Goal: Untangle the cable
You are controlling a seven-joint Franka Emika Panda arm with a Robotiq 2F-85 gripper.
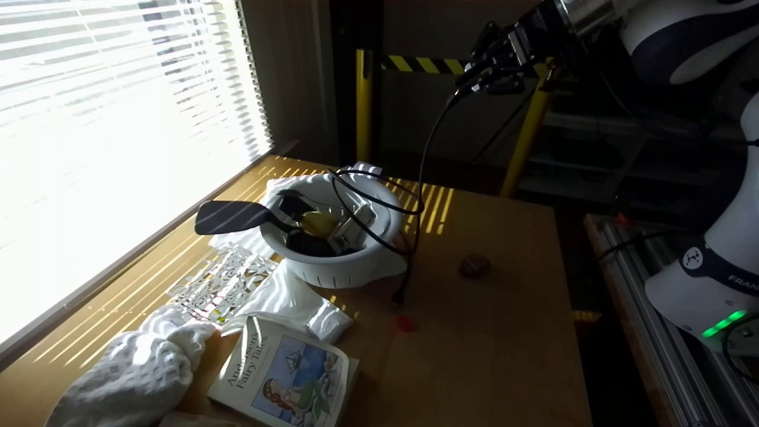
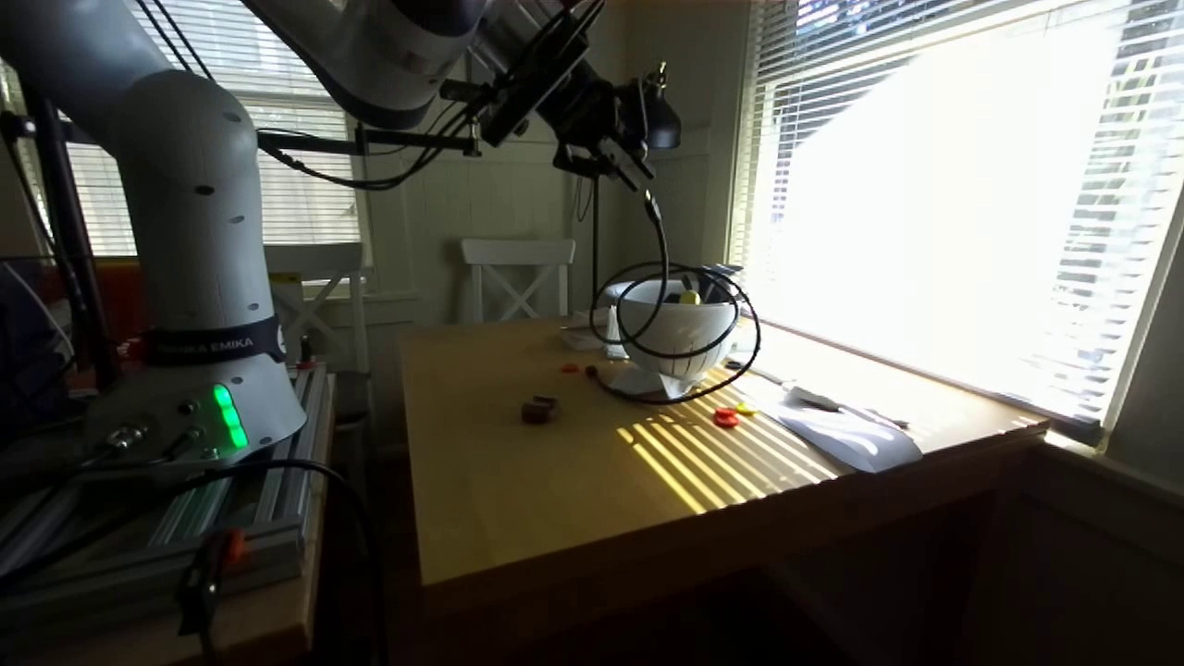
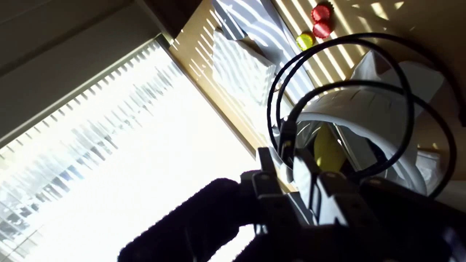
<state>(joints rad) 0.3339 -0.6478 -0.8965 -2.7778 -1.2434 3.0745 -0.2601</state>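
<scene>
- Gripper (image 3: 284, 160): fingers slightly parted at the cable's (image 3: 410, 109) upper end; can't tell whether it is pinched or loose.
- Cable: upper end aloft, crossed coils hanging over and beside the white bowl (image 1: 332, 273), lower end near the table (image 1: 504, 356).
- Step, likely: opening the loops from one raised end.
- Next: release that end, move away and leave the cable over the bowl.

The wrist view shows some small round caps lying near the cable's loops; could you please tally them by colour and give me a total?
Red caps: 2
Yellow cap: 1
Total: 3
</scene>
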